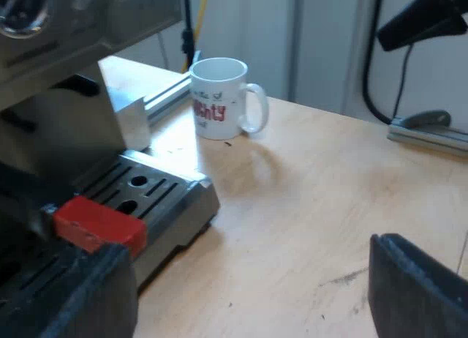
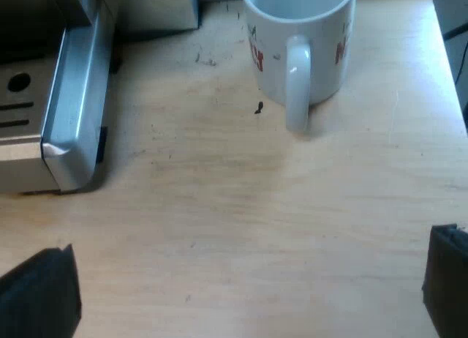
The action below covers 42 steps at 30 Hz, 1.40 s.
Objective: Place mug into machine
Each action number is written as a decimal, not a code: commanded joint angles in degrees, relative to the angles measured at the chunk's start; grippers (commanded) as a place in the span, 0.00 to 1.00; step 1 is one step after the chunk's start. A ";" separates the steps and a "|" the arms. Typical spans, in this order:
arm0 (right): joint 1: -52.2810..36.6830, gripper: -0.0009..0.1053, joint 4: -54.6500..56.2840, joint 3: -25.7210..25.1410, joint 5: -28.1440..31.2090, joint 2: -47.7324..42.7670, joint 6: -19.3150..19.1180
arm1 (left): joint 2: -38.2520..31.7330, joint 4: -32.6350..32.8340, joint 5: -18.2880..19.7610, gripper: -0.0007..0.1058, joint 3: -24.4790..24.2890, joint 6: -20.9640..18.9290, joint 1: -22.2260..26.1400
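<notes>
Mug (image 2: 300,38): upright on the desk (image 2: 219,199), just beside the espresso machine (image 1: 66,126), off the corner of its drip tray (image 1: 164,199); not yet on the tray.
Long axis: vertical, mouth up; the mug's handle (image 2: 296,89) points toward the right end effector.
Right end effector (image 2: 241,294): released, fingers spread wide with nothing between them; over bare desk near the tray's corner, with the mug straight ahead.
Left end effector (image 1: 248,301): released and empty; at the machine's front, close to the red end (image 1: 99,224) of the holder handle, with the mug beyond the tray.
Nearer arm: the right, as I judge it.
Coming move: likely a straight advance to the mug, gripping handle or wall, then a lift across to the tray.
</notes>
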 commanded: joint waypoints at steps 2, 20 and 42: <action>0.00 0.92 -0.75 -0.32 0.20 -0.13 -0.71 | 0.65 -5.72 0.05 0.64 3.98 0.14 -1.45; 0.00 0.92 -22.46 14.87 0.58 0.15 -0.17 | 0.73 -11.61 0.01 0.64 11.23 -0.15 -1.44; 0.00 0.92 -68.85 37.05 1.50 15.15 -0.17 | 0.73 -11.16 -1.35 0.64 11.23 -0.56 -1.44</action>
